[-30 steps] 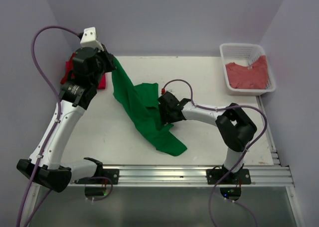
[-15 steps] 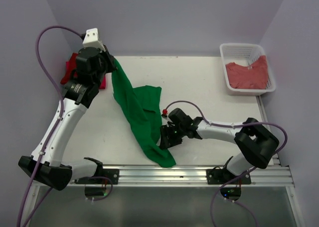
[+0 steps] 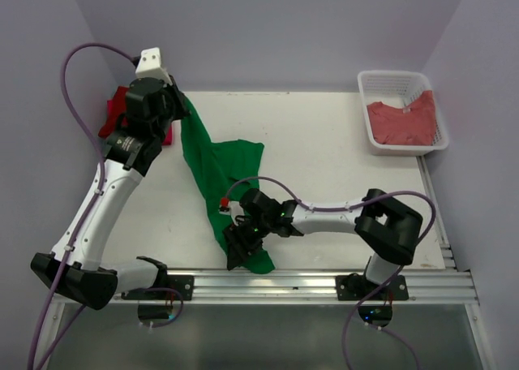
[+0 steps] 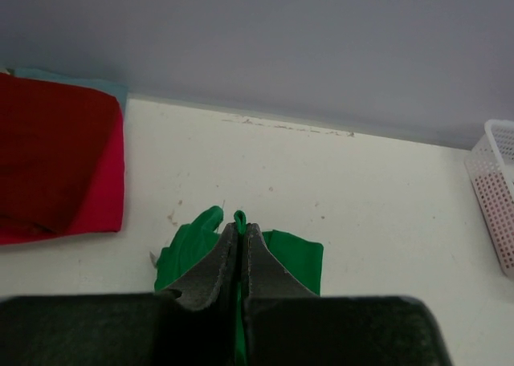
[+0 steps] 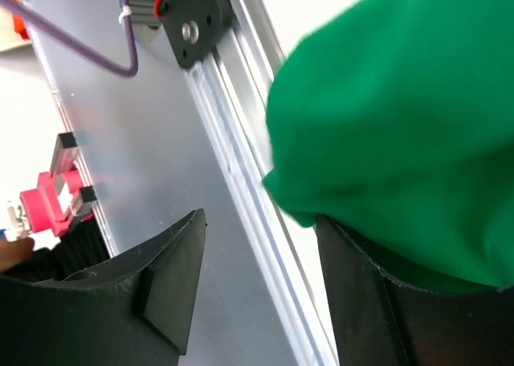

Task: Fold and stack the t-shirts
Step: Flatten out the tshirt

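Note:
A bright green t-shirt [image 3: 212,165] hangs in a long twisted band from the far left down to the table's near edge. My left gripper [image 3: 180,109] is raised at the far left and shut on a pinch of its hem [image 4: 238,218], with green cloth [image 4: 293,254] spread below the fingers. My right gripper [image 3: 240,251] is low at the shirt's near end, by the rail. In the right wrist view its jaws [image 5: 259,221] stand open, and the green cloth [image 5: 401,125] lies over the right finger only. A folded red t-shirt [image 3: 113,115] [image 4: 56,165] lies at the far left.
A white lattice basket [image 3: 389,76] at the far right holds a salmon-red t-shirt [image 3: 403,120]; its edge [image 4: 499,189] shows in the left wrist view. An aluminium rail [image 3: 308,282] [image 5: 233,173] runs along the near edge. Walls close in the back and both sides.
My right arm has swept left and toward the near edge along the green shirt, and the shirt's lower end has drawn in narrower. The left gripper has kept its hold and place.

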Motion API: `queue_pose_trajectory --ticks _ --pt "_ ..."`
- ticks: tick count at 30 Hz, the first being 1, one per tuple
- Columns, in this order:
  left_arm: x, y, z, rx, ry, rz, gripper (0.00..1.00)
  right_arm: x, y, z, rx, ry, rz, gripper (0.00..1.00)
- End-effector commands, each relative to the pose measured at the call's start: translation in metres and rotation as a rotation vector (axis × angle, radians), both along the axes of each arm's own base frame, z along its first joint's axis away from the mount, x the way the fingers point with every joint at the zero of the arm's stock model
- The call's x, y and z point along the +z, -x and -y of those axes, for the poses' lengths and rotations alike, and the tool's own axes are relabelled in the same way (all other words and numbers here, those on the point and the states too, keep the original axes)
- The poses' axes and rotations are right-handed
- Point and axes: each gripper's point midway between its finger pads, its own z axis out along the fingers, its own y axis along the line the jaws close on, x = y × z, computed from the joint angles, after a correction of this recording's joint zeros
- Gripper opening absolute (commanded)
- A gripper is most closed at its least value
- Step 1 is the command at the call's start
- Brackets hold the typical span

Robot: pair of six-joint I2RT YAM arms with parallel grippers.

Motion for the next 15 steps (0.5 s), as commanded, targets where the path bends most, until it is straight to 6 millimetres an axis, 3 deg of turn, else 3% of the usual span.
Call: queue_pose_trajectory --ticks 1,4,9,12,13,15 --pt "0.010 0.008 -0.008 0.023 -0.006 0.035 0.00 -0.003 -0.007 -0.026 0.018 -0.008 0.043 0.60" --pt "0.008 0.011 -0.010 0.028 -0.009 0.032 0.00 -0.016 -0.020 -0.032 -0.032 0.066 0.116 0.60" --pt "0.005 0.014 -0.011 0.029 -0.009 0.030 0.00 -0.011 -0.021 -0.040 -0.008 0.040 0.127 0.64" --pt "0.002 0.014 -0.010 0.025 -0.003 0.026 0.00 0.015 0.008 -0.056 0.134 -0.169 0.050 0.66" --pt "0.002 0.015 -0.010 0.025 -0.004 0.025 0.00 0.037 0.023 -0.056 0.193 -0.259 -0.002 0.67" --pt "0.002 0.015 -0.011 0.028 -0.004 0.025 0.00 0.050 0.027 -0.055 0.204 -0.319 0.022 0.71"
